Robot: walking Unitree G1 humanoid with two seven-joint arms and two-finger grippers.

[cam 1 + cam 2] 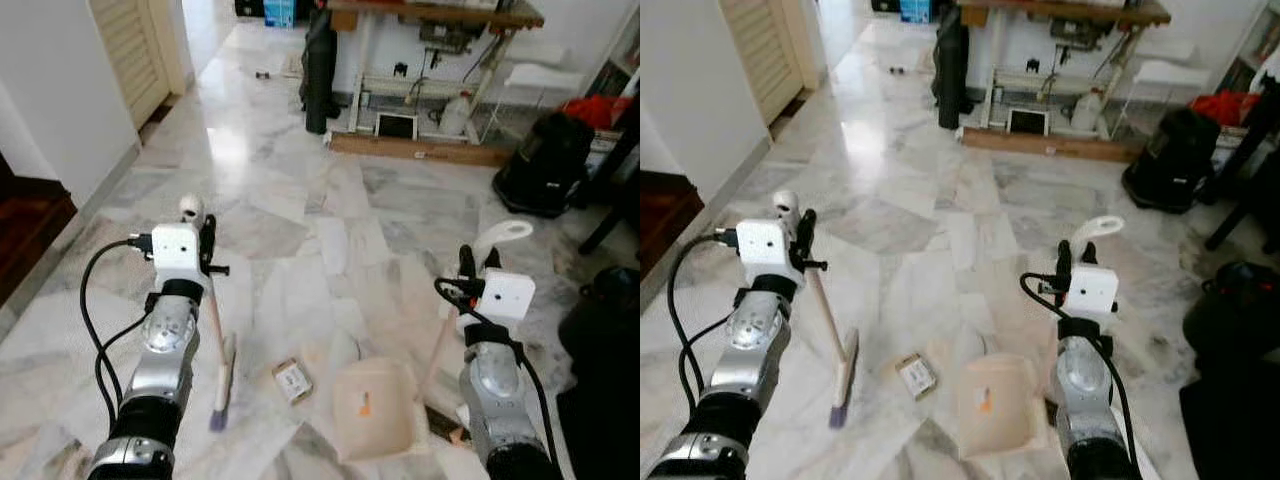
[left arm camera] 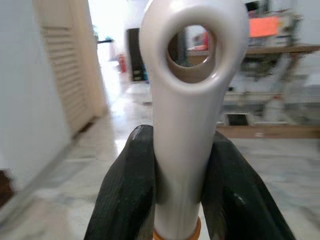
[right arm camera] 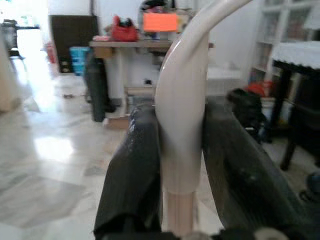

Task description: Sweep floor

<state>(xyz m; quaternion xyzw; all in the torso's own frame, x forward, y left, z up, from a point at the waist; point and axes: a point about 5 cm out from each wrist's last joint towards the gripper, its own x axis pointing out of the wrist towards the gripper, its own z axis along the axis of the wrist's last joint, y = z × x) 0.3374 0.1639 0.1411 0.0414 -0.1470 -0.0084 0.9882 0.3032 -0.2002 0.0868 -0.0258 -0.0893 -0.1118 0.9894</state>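
holding: left claw (image 2: 177, 200) clamped on broom (image 1: 215, 345) handle top, bristles on floor (image 1: 300, 220); right claw (image 3: 182, 175) clamped on dustpan (image 1: 375, 410) handle. both likely light, stiff, smooth plastic; grip high.

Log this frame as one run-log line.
left hand: shut on broom handle | right hand: shut on dustpan handle | small box: on floor between broom head and dustpan

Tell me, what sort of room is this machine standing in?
Most likely a room in a home, perhaps a living or work area: polished marble floor, a louvred wooden door, and a cluttered wooden table by the far wall. The left claw holds a broom, the right claw a dustpan.
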